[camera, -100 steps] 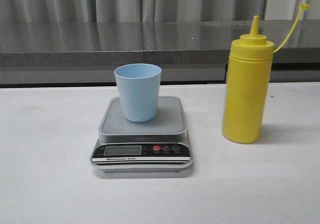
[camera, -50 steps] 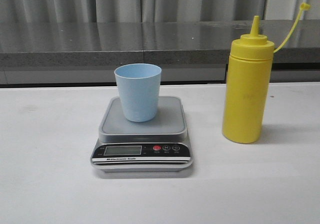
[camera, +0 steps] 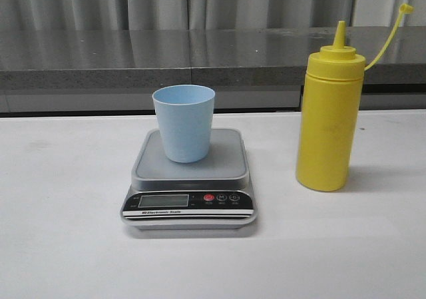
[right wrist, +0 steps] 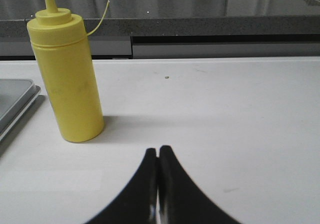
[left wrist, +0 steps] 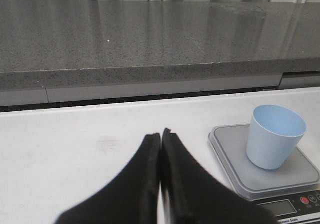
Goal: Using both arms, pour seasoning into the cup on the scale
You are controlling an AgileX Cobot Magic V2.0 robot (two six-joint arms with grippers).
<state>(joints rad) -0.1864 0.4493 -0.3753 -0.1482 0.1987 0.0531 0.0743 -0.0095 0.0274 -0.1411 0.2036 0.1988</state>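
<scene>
The pale blue cup point(camera: 184, 122) stands upright on the silver-grey scale point(camera: 190, 179) at the table's middle. The yellow seasoning bottle point(camera: 328, 116) stands upright to the right of the scale, its cap strap hanging open. Neither arm shows in the front view. In the left wrist view my left gripper point(left wrist: 160, 134) is shut and empty, over bare table to the left of the scale point(left wrist: 260, 176) and cup point(left wrist: 274, 142). In the right wrist view my right gripper point(right wrist: 158, 150) is shut and empty, to the right of and nearer than the bottle point(right wrist: 66, 77).
A grey stone ledge point(camera: 166, 56) runs along the back edge of the white table point(camera: 60, 199). The scale's corner point(right wrist: 15, 102) shows beside the bottle in the right wrist view.
</scene>
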